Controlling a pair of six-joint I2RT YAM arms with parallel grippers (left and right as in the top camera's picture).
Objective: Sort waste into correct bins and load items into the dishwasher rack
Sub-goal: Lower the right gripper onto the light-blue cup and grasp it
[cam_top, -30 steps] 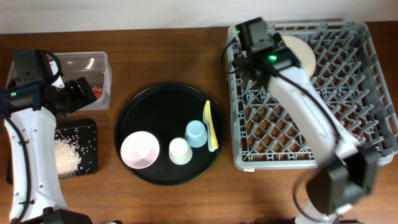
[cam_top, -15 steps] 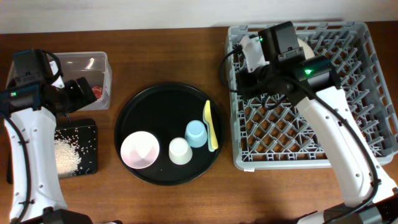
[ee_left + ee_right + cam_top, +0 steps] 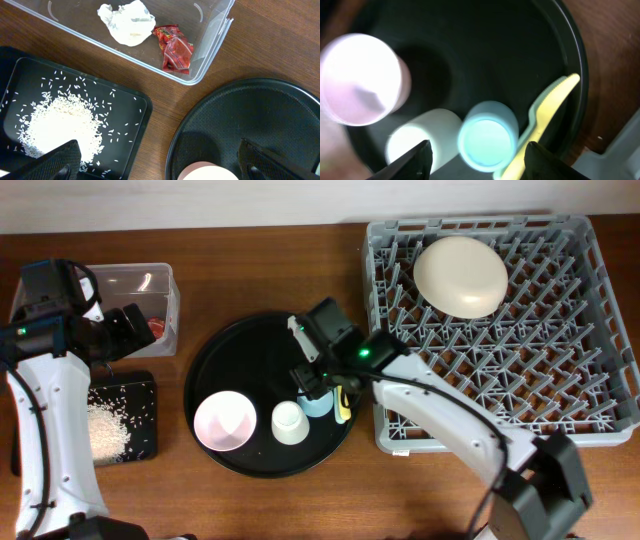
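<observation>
The large cream bowl (image 3: 460,275) lies upside down in the far part of the grey dishwasher rack (image 3: 560,410). My right gripper (image 3: 318,385) is open and empty, just above the light blue cup (image 3: 487,137). Next to it are the white cup (image 3: 420,140), the pink bowl (image 3: 362,77) and the yellow utensil (image 3: 545,120). My left gripper (image 3: 160,167) is open and empty over the table between the bins. The clear box (image 3: 210,45) holds the white wrapper (image 3: 126,21) and the red wrapper (image 3: 173,47). Rice (image 3: 60,125) lies in the flat black tray (image 3: 135,135).
The cups, pink bowl and utensil sit on a large round black tray (image 3: 250,350) between the bins and the rack. The right arm reaches from the front right across the rack's near left corner. Bare brown table (image 3: 250,270) lies behind the round tray.
My right gripper has left the cream bowl in the rack and swung left and towards me to the round tray, over the blue cup. The left arm has not moved.
</observation>
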